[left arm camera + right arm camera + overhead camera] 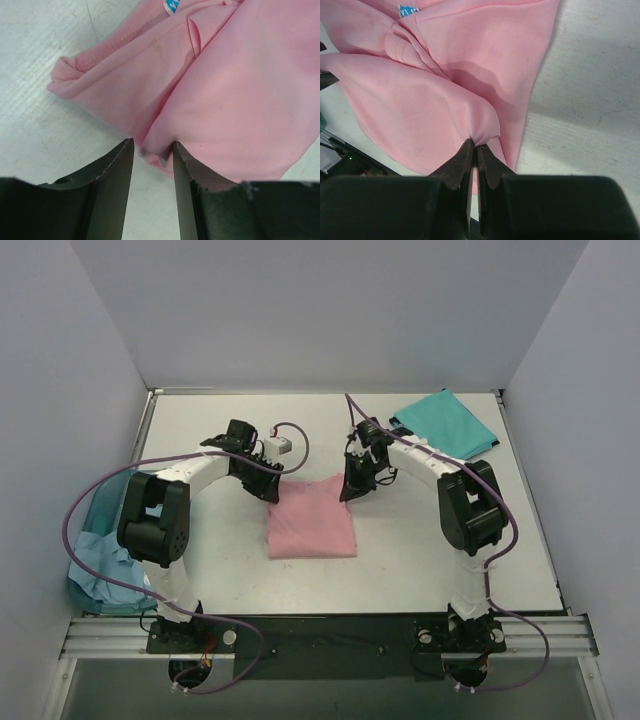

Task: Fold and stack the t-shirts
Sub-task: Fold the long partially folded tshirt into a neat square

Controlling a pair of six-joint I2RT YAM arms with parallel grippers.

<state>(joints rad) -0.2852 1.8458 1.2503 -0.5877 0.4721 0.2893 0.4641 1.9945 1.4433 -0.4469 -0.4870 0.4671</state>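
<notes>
The light pink t-shirt (311, 520) lies folded in the middle of the table. My left gripper (272, 486) is at its far left corner. In the left wrist view (153, 144) its jaws stand apart, with a fold of the pink shirt (235, 95) lying between the tips. My right gripper (352, 488) is at the far right corner. In the right wrist view (476, 145) it is shut on a pinch of the pink shirt (420, 110). The teal green t-shirt (447, 423) lies folded at the back right. The pale blue t-shirt (100, 565) is bunched at the left edge.
A translucent blue basket (100, 508) stands at the table's left edge with the pale blue cloth in and around it. Grey walls close in the table on three sides. A metal rail (330, 632) runs along the near edge by the arm bases.
</notes>
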